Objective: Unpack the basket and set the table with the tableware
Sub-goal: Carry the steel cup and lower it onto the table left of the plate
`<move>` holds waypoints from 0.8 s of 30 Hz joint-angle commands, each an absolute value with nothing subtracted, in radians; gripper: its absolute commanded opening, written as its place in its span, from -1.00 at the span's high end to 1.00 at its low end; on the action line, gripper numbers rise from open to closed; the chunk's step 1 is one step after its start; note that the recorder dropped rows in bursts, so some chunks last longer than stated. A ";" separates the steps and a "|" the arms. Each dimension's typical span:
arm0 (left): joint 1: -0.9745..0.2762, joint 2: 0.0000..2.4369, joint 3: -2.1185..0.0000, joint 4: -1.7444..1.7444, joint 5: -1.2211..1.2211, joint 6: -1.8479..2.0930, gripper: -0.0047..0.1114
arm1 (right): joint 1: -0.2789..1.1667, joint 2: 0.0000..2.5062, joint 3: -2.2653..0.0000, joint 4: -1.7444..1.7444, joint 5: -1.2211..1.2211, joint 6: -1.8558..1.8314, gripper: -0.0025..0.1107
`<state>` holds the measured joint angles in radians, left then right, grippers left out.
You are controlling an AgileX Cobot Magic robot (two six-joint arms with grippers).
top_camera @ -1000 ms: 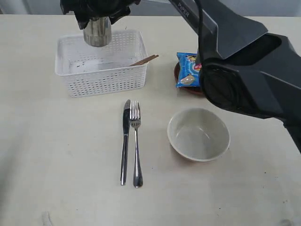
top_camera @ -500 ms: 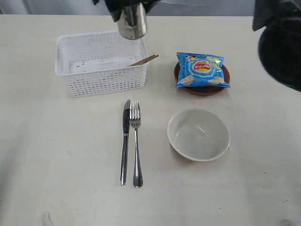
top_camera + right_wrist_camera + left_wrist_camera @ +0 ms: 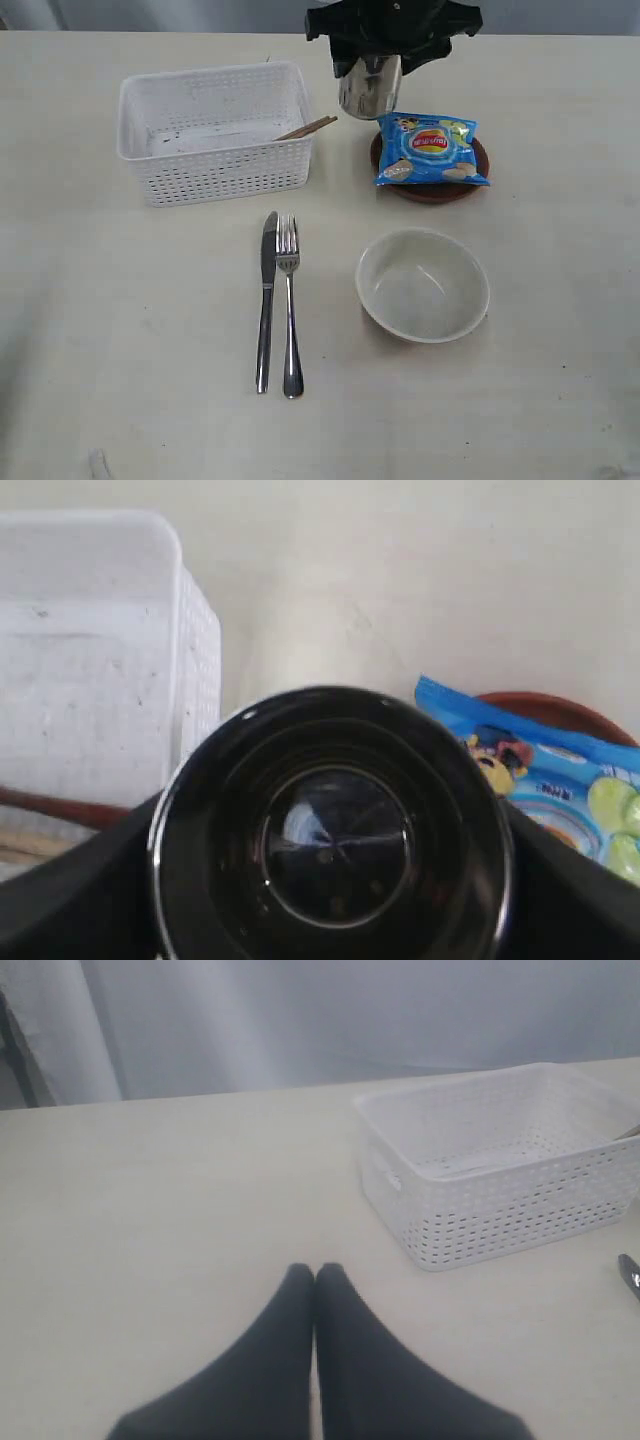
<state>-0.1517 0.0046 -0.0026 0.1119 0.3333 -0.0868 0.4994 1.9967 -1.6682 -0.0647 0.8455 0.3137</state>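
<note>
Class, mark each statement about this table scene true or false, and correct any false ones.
1. The right end effector grips the steel cup. True.
2. The chip bag lies in the bowl. False: it lies on the brown plate; the bowl is empty.
3. The knife and fork lie side by side outside the basket. True.
4. The left end effector is open. False: it is shut, holding nothing.

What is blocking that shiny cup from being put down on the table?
Nothing visible blocks it. The right gripper holds the steel cup above a bare strip of table between the basket and the brown plate. The chip bag on that plate and the chopsticks poking from the basket lie close on either side.
</note>
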 commanded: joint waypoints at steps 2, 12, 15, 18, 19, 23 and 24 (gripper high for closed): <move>-0.149 0.000 0.000 0.101 0.326 -0.085 0.92 | 0.490 2.061 -1.660 -0.086 0.712 0.330 0.96; -0.149 0.000 0.000 0.101 0.326 -0.085 0.92 | 0.571 2.157 -1.663 0.069 0.618 0.330 0.96; -0.149 0.000 0.000 0.101 0.326 -0.085 0.92 | 0.601 2.167 -1.663 0.121 0.586 0.330 0.96; -0.149 0.000 0.000 0.101 0.326 -0.085 0.92 | 0.625 2.167 -1.663 0.123 0.550 0.330 0.96; -0.149 0.000 0.000 0.101 0.326 -0.085 0.92 | 0.632 2.167 -1.667 0.131 0.543 0.330 0.96; -0.149 0.000 0.000 0.101 0.326 -0.085 0.92 | 0.653 2.167 -1.693 0.138 0.543 0.330 0.96; -0.149 0.000 0.000 0.101 0.326 -0.085 0.92 | 0.658 2.167 -1.702 0.138 0.543 0.330 0.96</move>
<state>-0.1517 0.0046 -0.0026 0.1119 0.3333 -0.0868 0.6453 2.1726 -1.6755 0.1255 0.5660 0.3248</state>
